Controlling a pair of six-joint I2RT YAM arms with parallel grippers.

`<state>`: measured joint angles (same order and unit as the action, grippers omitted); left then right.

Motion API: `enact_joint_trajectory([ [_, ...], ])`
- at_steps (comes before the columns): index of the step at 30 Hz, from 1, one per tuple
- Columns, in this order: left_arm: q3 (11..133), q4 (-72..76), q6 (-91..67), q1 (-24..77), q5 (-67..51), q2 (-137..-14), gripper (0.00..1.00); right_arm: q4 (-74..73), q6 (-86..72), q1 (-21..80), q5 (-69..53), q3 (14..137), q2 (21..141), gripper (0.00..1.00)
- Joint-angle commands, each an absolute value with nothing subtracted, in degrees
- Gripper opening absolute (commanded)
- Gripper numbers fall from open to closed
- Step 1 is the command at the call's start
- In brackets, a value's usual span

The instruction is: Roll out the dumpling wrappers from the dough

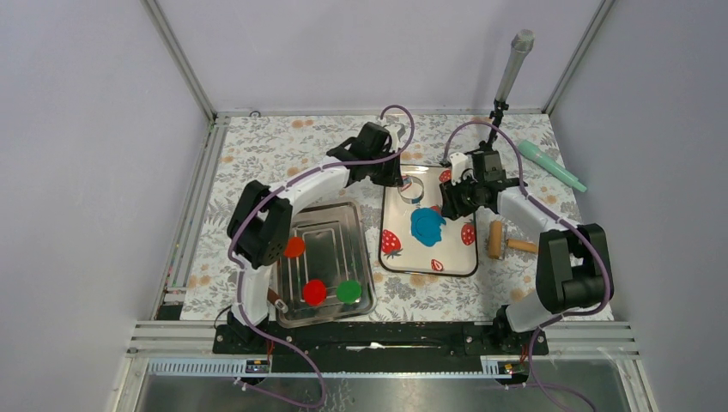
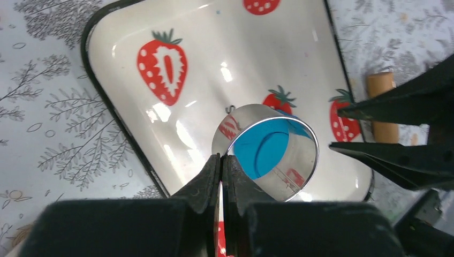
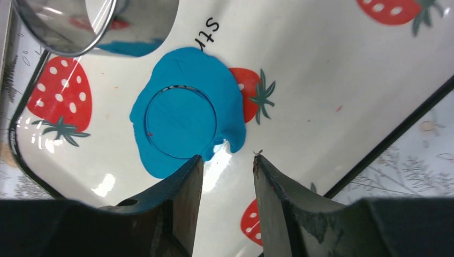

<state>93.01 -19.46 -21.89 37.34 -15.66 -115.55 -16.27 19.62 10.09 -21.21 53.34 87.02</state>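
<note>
Bright, even overhead light; shadows short and soft. White glare patches on the glossy tray (image 2: pixel 214 43). Metal ring (image 3: pixel 64 32) mirrors the blue dough (image 3: pixel 182 118). Wrist-view foregrounds dark, slightly blurred.

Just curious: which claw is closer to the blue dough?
Right. The right gripper hangs open at the dough's edge; the left gripper pinches a metal ring farther up the tray.
</note>
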Motion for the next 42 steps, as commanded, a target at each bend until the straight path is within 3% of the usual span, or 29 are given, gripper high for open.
enact_joint_trajectory([
  [1, 96.0, -20.3, -21.0, 36.3, -8.5, -116.6, 0.0, -20.5, 11.4, 9.8, -23.2, 57.1, 89.9, 0.47],
  [15, 94.8, -23.7, -18.9, 26.3, -2.6, -115.3, 0.0, -21.9, 2.4, 9.7, -20.2, 63.5, 98.3, 0.54],
  [26, 92.7, -23.7, -18.2, 24.5, -6.9, -119.1, 0.0, -23.9, -6.0, 9.0, -17.6, 62.4, 101.5, 0.6],
  [35, 92.0, -23.9, -18.3, 24.3, -6.4, -116.3, 0.44, -22.9, -9.8, 8.7, -20.5, 62.7, 105.4, 0.61],
  [38, 91.9, -22.7, -18.4, 24.5, -10.4, -114.5, 0.47, -22.5, -11.1, 8.7, -21.9, 63.2, 106.1, 0.59],
  [42, 90.8, -21.1, -19.2, 26.1, -22.3, -113.0, 0.37, -22.7, -12.4, 8.6, -22.7, 63.0, 106.5, 0.57],
])
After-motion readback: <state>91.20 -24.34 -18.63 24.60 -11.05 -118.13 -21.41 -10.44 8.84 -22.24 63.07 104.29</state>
